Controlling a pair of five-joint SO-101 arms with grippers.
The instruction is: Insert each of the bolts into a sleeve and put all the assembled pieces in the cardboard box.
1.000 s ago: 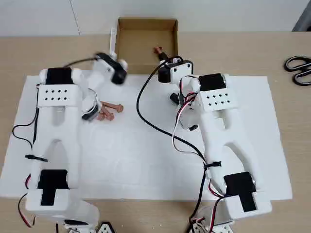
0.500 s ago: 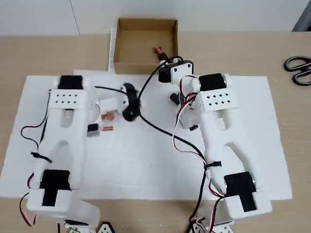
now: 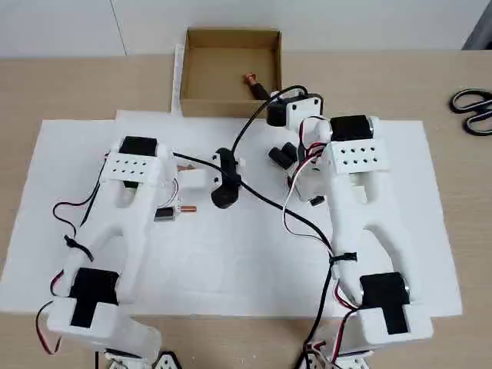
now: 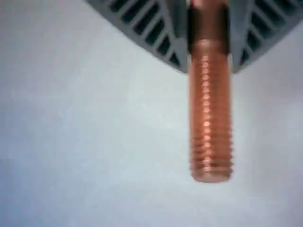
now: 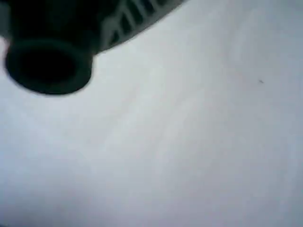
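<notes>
In the high view, a brown cardboard box (image 3: 219, 77) is seen at the far side of the worktop (image 3: 77, 84), with one assembled copper-and-black piece (image 3: 254, 84) lying inside. In the left wrist view, a threaded copper bolt (image 4: 209, 118) is pinched by the left gripper (image 4: 208, 47) above a white sheet (image 4: 71, 142). In the right wrist view, a black cylindrical sleeve (image 5: 47, 71) is clamped in the right gripper (image 5: 61, 33).

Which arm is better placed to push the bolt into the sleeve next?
Left, likely: the left gripper is shut on the copper bolt, threaded end sticking out free. The right gripper only holds the black sleeve, open end showing.
</notes>
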